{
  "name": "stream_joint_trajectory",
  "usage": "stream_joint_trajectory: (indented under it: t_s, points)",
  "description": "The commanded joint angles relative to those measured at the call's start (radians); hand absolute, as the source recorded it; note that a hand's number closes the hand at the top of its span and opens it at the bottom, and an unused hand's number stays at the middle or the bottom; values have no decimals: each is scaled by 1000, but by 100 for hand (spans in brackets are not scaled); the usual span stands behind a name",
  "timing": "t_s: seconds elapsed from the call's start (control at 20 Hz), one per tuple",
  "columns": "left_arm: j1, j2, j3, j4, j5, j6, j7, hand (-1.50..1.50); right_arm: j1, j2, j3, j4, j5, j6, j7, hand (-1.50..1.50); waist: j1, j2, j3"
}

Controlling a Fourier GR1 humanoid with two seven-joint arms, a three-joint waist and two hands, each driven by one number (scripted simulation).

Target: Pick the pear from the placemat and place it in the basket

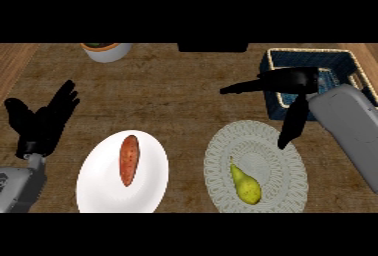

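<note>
We have nothing done yet: the pear lies on the placemat, below our released, spread right robot hand, which hovers beside the basket; grasping and transfer remain

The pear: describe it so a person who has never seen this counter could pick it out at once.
On the wooden counter, find the round, pale woven placemat at the lower right, beside the white plate. The pear lies on the mat's lower half, narrow end up. It is the only yellow-green thing; the plate's vegetable is reddish and oblong.
</note>
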Motion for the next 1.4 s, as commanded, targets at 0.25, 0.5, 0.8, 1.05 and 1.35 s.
stream_joint_trajectory:
  t_s: [0.25, 0.5, 0.8, 1.05, 1.35]
  points:
    - [19, -23, 27, -15, -31, -6, 13, 0, 246, 114, 48, -46, 141, -179, -167, -150, -7, -4, -1]
    - [-17, -60, 33, -11, -79, 4, 52, 0, 194, 205, 56, 106, 250, -204, -217, -150, -2, -3, -1]
    - [-29, -103, 51, 53, -117, -25, -16, 0, 217, 206, 108, 113, 367, -199, -253, -150, -6, -3, -1]
    - [13, -43, 118, -26, -87, -96, 44, 0, 217, 200, 93, 99, 412, -158, -254, -150, -5, -5, -1]
    - [-3, -101, 118, 4, -110, -97, 43, 0, 278, 229, 147, 227, 523, -317, -426, -150, -3, -2, -1]
